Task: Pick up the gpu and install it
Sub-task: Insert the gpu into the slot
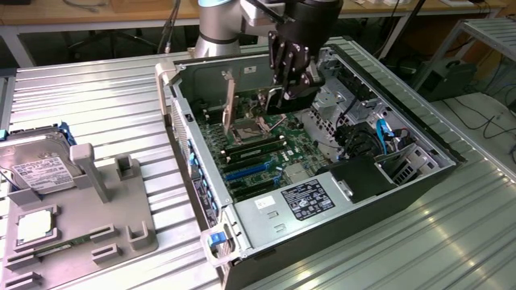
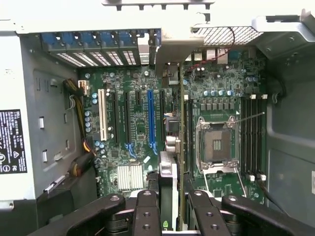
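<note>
The ribbed metal worktop (image 1: pixel 96 103) carries the open computer case (image 1: pixel 403 202), which lies on its side. Inside it, over the motherboard (image 2: pixel 216 93), I hold the gpu (image 2: pixel 168 172) upright on its edge, just beside the blue slot (image 2: pixel 150 118). Its silver bracket (image 2: pixel 173 46) points toward the case's rear wall. My fingers (image 2: pixel 149 210) are clenched on the gpu from both sides.

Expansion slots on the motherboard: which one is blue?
The blue slot, near the gpu that the gripper holds. The others are black, except one white slot farthest from the gpu.
</note>
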Controlling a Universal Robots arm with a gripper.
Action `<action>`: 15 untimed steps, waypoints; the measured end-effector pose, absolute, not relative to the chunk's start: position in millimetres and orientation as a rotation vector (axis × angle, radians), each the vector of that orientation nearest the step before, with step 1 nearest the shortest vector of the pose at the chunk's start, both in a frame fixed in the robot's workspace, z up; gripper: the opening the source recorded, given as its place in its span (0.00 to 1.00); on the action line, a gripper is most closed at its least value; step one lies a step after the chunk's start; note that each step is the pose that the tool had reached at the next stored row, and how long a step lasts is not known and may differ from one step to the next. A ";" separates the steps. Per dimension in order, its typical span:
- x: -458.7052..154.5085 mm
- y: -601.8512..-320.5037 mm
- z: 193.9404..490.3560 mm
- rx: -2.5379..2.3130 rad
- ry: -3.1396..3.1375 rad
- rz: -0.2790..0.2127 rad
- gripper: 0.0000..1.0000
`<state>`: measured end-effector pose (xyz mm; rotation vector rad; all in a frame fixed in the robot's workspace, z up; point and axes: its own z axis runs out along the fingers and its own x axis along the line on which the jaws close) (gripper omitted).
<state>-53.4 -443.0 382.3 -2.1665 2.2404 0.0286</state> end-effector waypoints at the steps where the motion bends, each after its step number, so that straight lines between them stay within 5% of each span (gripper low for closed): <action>1: -54.6 -443.0 380.4 -2.166 2.240 0.029 0.28; 15: -68.4 -443.9 361.1 -2.212 2.196 0.030 0.28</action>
